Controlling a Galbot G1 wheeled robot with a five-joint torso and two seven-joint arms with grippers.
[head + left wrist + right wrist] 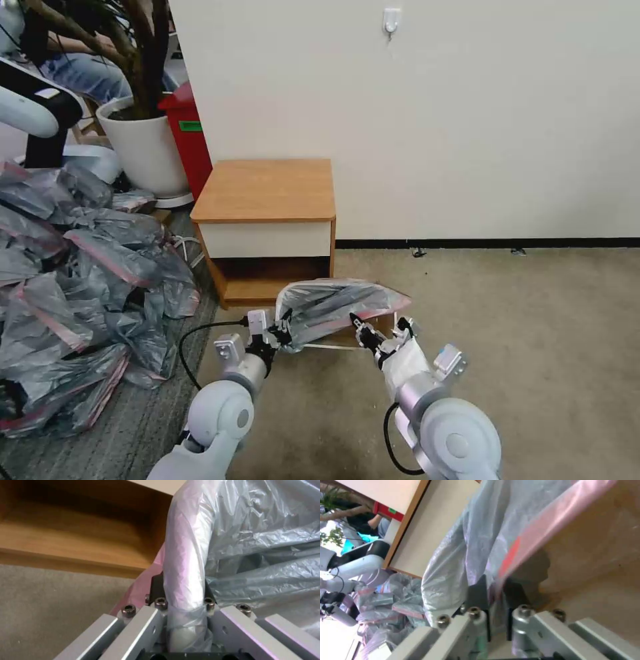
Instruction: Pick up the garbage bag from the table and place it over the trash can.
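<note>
The garbage bag (333, 303), grey and crinkly with a pink-red band, is stretched between my two grippers low in front of the table (267, 190). It covers most of the trash can, whose pale rim edge (331, 347) peeks out below it. My left gripper (283, 328) is shut on the bag where the plastic wraps the can's rolled rim (186, 562), one finger on each side. My right gripper (361, 327) is opening slightly around the pink band (533, 535) right beside the can's beige wall (603, 542).
A big heap of grey bags (73, 287) fills the floor to the left. Behind it stand a white plant pot (143, 143) and a red bin (190, 140). A black cable (190, 337) loops by my left arm. Open carpet (520, 333) lies to the right.
</note>
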